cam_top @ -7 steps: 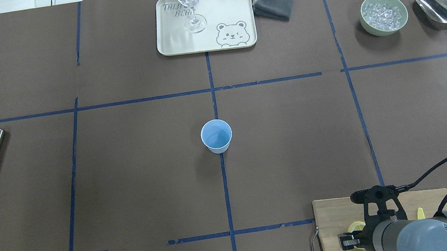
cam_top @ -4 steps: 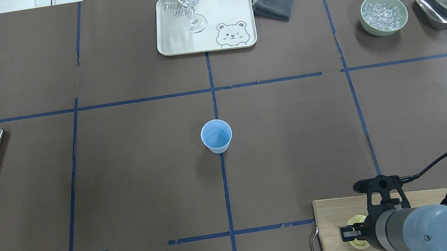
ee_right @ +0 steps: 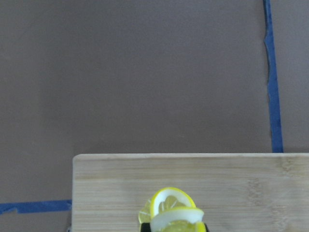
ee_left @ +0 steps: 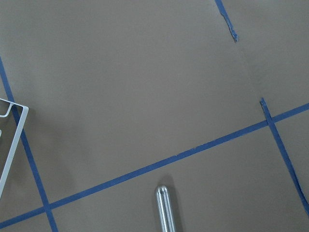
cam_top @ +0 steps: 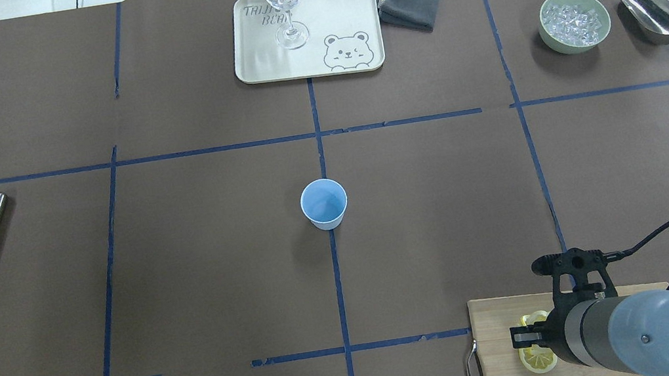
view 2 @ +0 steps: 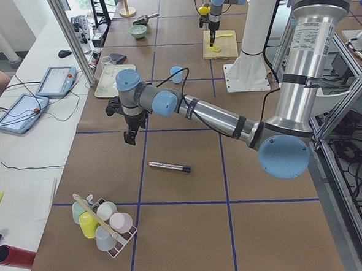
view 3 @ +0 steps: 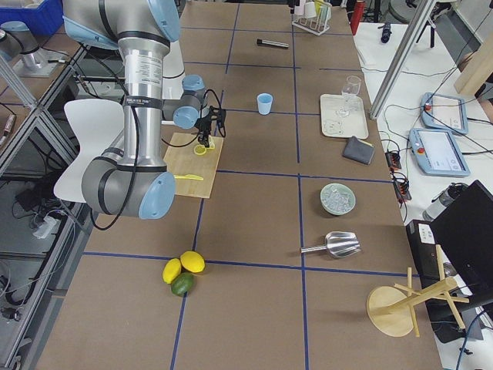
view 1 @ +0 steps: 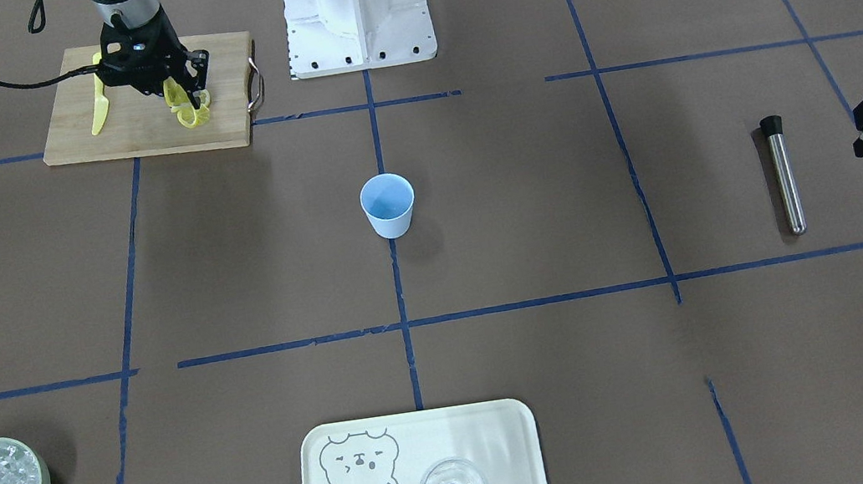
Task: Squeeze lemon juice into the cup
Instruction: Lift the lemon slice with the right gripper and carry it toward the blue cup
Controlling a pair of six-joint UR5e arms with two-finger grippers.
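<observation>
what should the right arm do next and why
Probably carry the right pincer toward the cup: it seems shut on the lemon over the cutting board, and the cup stands empty and upright at mid-table.

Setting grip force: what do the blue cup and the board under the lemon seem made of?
Small light-blue tapered cup: matte plastic, perhaps paper; thin rim, even colour, no gloss. Pale rectangular cutting board: bamboo or wood, unvarnished-looking; tan streaked grain.
</observation>
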